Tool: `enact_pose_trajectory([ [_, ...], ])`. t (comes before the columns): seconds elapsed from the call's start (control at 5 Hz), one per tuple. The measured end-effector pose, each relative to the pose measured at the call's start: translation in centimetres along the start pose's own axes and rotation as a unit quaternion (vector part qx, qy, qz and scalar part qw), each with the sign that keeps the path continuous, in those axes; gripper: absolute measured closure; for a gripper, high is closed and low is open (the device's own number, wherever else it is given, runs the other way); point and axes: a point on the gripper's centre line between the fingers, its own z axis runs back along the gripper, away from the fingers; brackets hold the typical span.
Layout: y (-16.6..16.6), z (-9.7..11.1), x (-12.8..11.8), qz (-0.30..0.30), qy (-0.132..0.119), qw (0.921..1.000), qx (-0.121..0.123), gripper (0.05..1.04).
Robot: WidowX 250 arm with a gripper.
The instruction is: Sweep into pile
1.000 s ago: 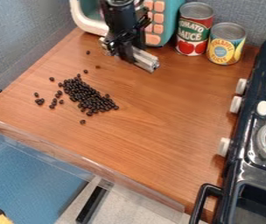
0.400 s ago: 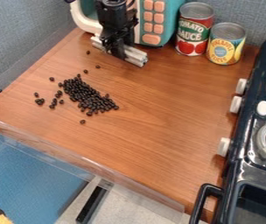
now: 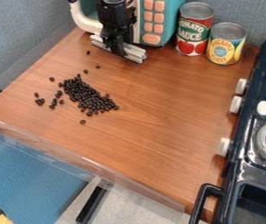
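The wood-topped counter (image 3: 164,113) spreads out below me, with the black stove (image 3: 239,168) along its right side in the view. The teal toy microwave (image 3: 169,19) stands at the back, and my gripper (image 3: 117,47) hangs in front of it, closed around a pale grey bar (image 3: 134,54) that slants down to the right. Beside the microwave stand a red tomato can (image 3: 200,28) and, just to its right, a shorter yellow can (image 3: 224,49). The dark bean pile (image 3: 89,96) lies on the left part of the counter, apart from my bar. Loose beans (image 3: 40,101) dot the wood around it, a few between pile and bar.
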Motion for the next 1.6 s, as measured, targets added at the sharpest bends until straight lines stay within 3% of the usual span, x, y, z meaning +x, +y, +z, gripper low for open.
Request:
enact_pose_trajectory([
  [0.8, 0.3, -1.2, 0.7, -0.011, -0.016, 0.9997, 0.015, 0.691],
  [1.0, 1.0, -1.6, 1.1, -0.004, -0.021, 0.9998, 0.004, 0.691],
  [1.4, 3.9, -1.2, 3.5, 0.020, -0.038, 0.9991, 0.004, 0.691],
  [1.6, 5.2, -0.9, 3.1, 0.017, -0.040, 0.9990, 0.010, 0.691],
])
